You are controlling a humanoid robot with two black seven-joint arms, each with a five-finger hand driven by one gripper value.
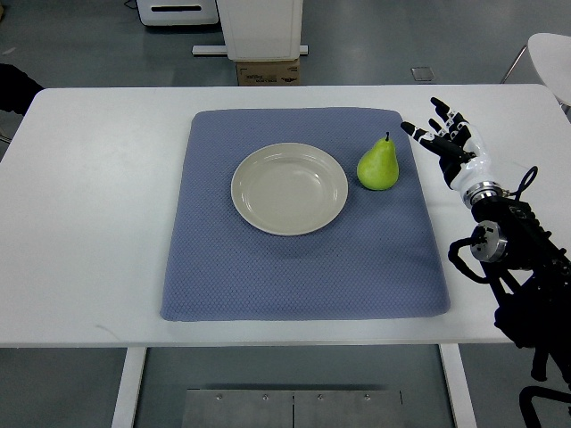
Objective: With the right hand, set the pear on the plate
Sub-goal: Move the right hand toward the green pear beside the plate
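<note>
1. We are looking down on a white table, smooth and matte, with a blue-grey mat lying on it; the mat is roughly square with rounded corners and a fine woven, dimpled texture.
2. A round plate is sitting on the mat, left of centre; it is cream, glossy, shallow, with a broad rim.
3. The pear is standing upright on the mat just right of the plate, apart from it. We are noting smooth yellow-green skin, a fat base, a narrow neck and a short dark stem.
4. The right hand is hovering right of the pear, not touching it, its black-and-white fingers spread apart and holding nothing.
5. A brown box is showing beyond the table; we cannot read its print.
</note>
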